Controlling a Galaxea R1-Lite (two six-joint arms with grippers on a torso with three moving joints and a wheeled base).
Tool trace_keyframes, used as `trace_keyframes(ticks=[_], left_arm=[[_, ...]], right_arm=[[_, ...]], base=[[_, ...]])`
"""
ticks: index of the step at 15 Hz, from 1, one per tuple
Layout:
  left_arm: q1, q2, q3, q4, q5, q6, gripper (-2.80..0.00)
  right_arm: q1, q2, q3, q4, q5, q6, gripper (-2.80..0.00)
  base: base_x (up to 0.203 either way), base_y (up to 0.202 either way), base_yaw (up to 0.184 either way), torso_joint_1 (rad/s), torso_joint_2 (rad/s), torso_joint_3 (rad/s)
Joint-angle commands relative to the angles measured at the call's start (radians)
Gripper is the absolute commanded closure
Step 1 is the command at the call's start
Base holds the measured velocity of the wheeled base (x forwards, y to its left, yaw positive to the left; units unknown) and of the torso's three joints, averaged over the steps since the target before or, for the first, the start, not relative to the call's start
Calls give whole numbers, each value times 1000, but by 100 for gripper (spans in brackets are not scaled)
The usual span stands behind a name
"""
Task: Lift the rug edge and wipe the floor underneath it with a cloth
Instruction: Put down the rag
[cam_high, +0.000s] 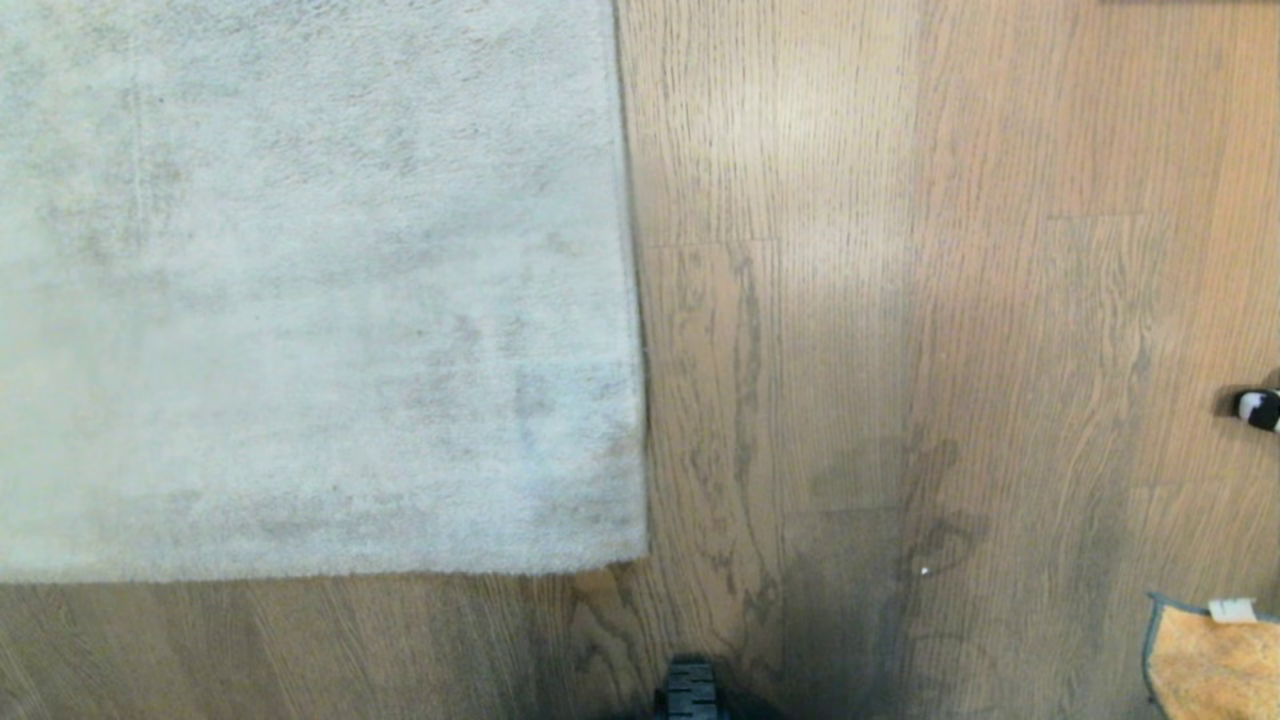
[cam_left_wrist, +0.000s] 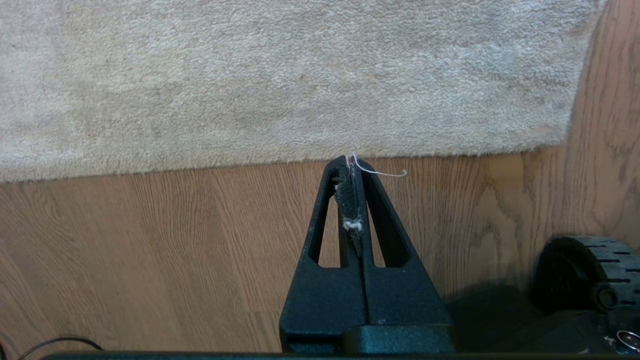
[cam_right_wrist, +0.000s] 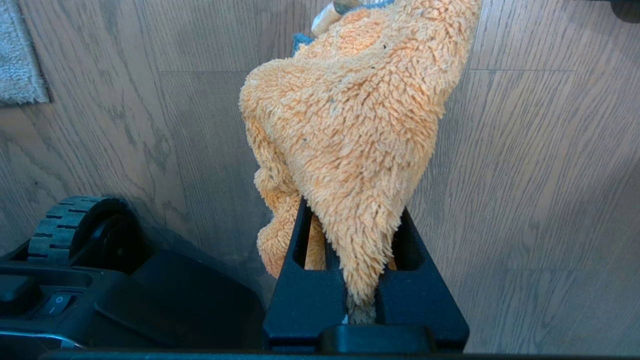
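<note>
Lying flat on floor (cam_high: 900, 300): rug edge (cam_high: 635, 400). Hovering just short of it, pinched empty: left gripper (cam_left_wrist: 352, 167). Clamping the orange cloth (cam_right_wrist: 350, 130): right gripper (cam_right_wrist: 350, 220).

We see the pale grey rug (cam_high: 300, 290) lying flat on the wood-plank floor (cam_high: 900, 300), its corner near six o'clock, the orange cloth (cam_high: 1215, 665) at four o'clock.

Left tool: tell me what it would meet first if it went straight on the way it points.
The left tool, shut, aims at the rug edge just ahead. Likely that pale border first, though it may graze the floor; depth is unclear.
</note>
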Motion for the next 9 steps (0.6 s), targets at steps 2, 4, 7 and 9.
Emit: trace_keyframes(ticks=[2,4,7,9], left_arm=[[0,0,0,1,3,3,0],[0,0,0,3,0,4,0],[0,0,0,3,0,3,0],[0,0,0,3,0,3,0]], right_arm=[[0,1,0,0,1,-2,0],[0,1,0,0,1,0,0],[0,1,0,0,1,0,0],[0,1,0,0,1,0,0]], base=[[0,0,0,0,0,0],[0,0,0,0,0,0],[0,0,0,0,0,0],[0,0,0,0,0,0]])
